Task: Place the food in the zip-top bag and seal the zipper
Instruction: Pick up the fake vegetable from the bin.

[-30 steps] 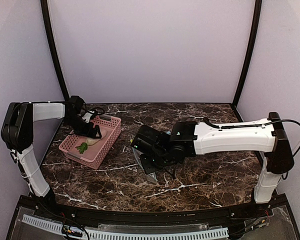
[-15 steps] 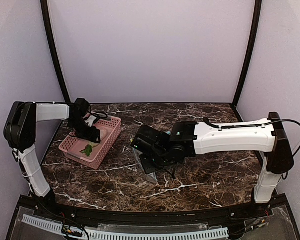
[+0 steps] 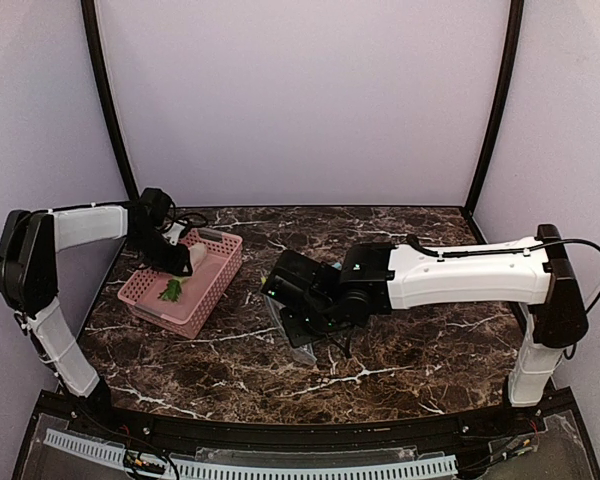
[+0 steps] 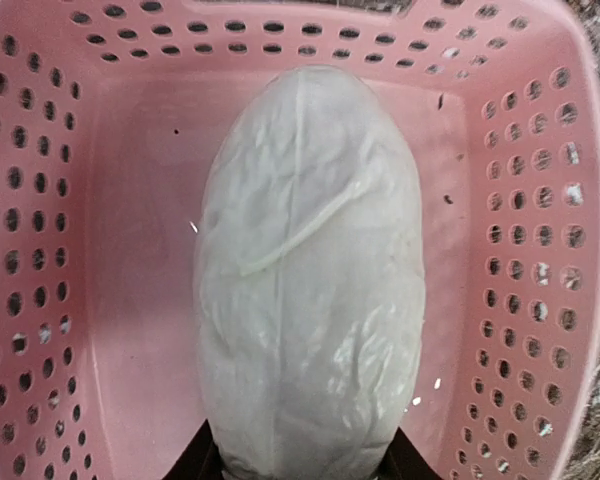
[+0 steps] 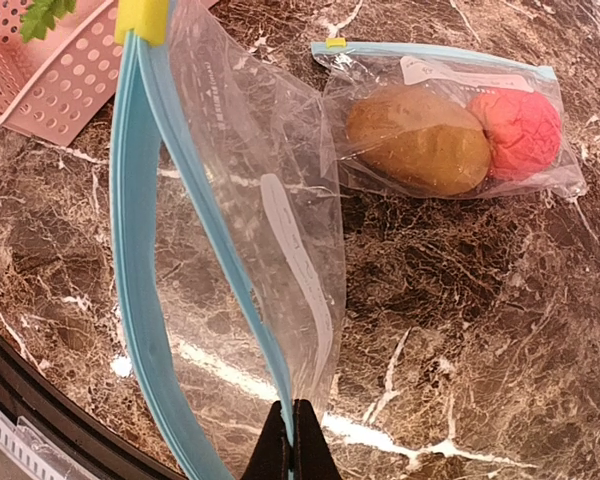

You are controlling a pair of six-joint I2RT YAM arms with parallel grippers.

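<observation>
A whitish oblong piece (image 4: 310, 270) of the food stands between the fingers (image 4: 205, 462) of my left gripper (image 4: 300, 466), which is shut on it above the pink basket (image 4: 540, 250). From above, that piece (image 3: 196, 257) hangs over the basket's (image 3: 195, 305) far end. The piece's green leafy top hangs over the basket. My right gripper (image 5: 292, 432) is shut on the blue zipper rim of an open, empty zip-top bag (image 5: 240, 200) and holds its mouth up off the table. From above, this bag (image 3: 300, 345) hangs under the right gripper (image 3: 305, 325).
A second zip-top bag (image 5: 380, 75) lies flat on the marble table, holding a brown-orange bun (image 5: 420, 140) and a red-pink ball (image 5: 520, 130). The basket's corner (image 5: 60, 80) sits just left of the held bag. The table's near edge runs close below the bag.
My left gripper closed on the whitish piece in the basket and raised it a little toward the basket's far end. The right arm and its bag stayed still.
</observation>
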